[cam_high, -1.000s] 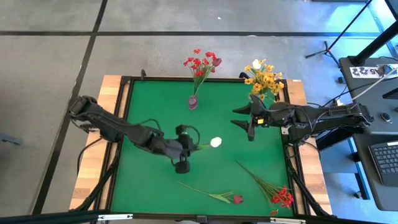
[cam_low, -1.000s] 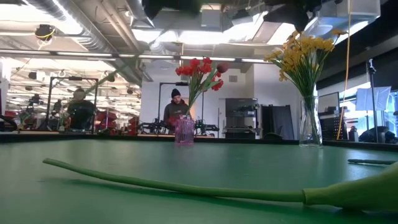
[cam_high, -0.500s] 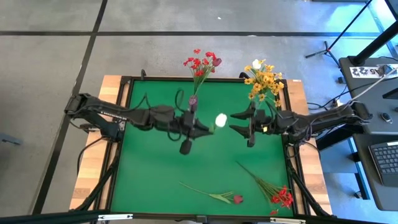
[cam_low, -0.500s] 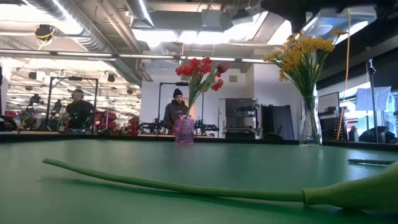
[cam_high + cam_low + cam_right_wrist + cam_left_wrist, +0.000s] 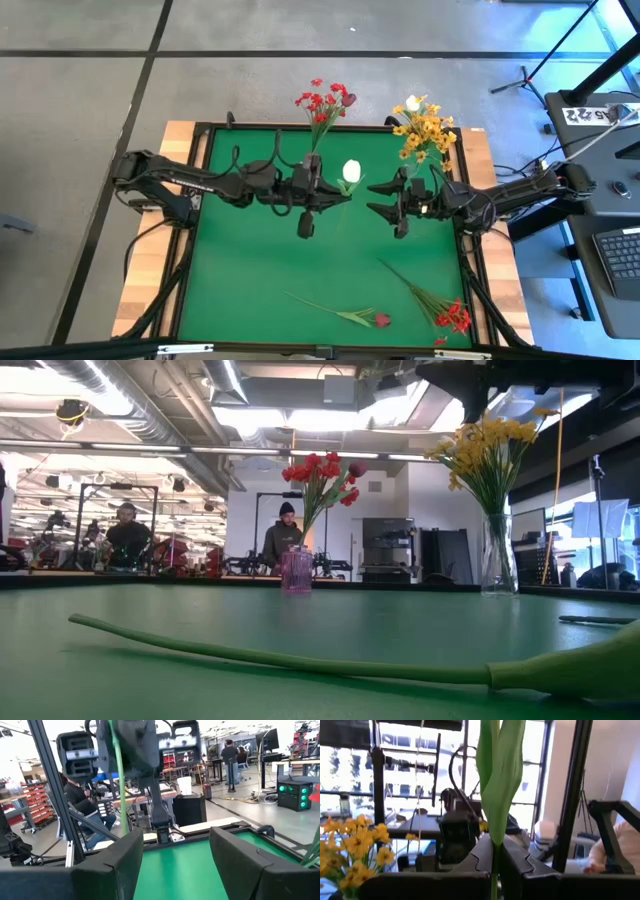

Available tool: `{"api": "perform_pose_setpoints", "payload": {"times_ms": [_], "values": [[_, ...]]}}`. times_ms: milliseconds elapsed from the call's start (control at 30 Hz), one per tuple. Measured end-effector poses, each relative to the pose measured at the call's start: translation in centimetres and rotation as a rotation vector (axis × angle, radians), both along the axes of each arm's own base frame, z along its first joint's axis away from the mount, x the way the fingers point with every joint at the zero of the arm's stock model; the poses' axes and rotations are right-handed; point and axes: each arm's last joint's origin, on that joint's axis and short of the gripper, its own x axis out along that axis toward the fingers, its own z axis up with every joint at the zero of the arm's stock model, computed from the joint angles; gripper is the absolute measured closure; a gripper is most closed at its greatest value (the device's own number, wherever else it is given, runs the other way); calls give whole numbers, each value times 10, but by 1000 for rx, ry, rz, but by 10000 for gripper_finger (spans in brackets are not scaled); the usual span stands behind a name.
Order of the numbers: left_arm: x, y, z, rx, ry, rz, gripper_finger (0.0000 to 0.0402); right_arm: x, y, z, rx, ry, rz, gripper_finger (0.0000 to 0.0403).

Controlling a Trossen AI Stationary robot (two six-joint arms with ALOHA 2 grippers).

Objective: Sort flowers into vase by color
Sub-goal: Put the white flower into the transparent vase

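Note:
My left gripper (image 5: 338,195) (image 5: 495,870) hovers over the middle of the green mat, shut on a white-bud flower (image 5: 351,171). Its green leaf (image 5: 502,775) rises between the fingers in the left wrist view. My right gripper (image 5: 372,197) (image 5: 175,865) faces it from the table's right, open and empty, a short gap away. A dark red bud flower (image 5: 350,315) and a red cluster (image 5: 445,308) lie flat near the mat's near edge. The red bunch (image 5: 322,100) stands in a pink vase (image 5: 296,572). The yellow bunch (image 5: 425,130) stands in a clear vase (image 5: 497,555). My left gripper pinches the white flower's stem (image 5: 495,855) between its two fingers, just below the leaf. The fingers come level from the table's left and lie across the stem. The flower is lifted clear, roughly upright, and its lower stem (image 5: 120,780) hangs below the fingers.
A white bud (image 5: 412,102) sits among the yellow blossoms. Both vases stand by the mat's far edge (image 5: 330,128). A long stem (image 5: 280,658) lies close to the low camera. Open mat (image 5: 250,260) lies near and left. People are in the room behind.
My left gripper has carried the white flower up and toward the far-right, from the mat's near-left middle to a spot beside the pink vase. The flower has turned from lying level to roughly upright. My right gripper has shifted slightly toward the near edge, staying open.

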Motion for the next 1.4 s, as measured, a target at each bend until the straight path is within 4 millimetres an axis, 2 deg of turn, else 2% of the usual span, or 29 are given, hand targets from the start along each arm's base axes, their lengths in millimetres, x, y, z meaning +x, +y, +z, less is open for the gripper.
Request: {"api": "perform_pose_setpoints", "payload": {"times_ms": [233, 433, 1033, 1400], "values": [[12, 11, -13, -48, -3, -7, 393, 11, 2, -8, -2, 0, 10, 176], [20, 10, -20, -66, -44, -29, 393, 15, 3, -12, -9, 3, 10, 176], [23, 13, -22, -67, -74, -21, 392, 15, 4, -7, 1, -45, 36, 176], [35, 26, -42, -147, -56, -3, 392, 16, 4, -8, -5, -46, 34, 176]]}}
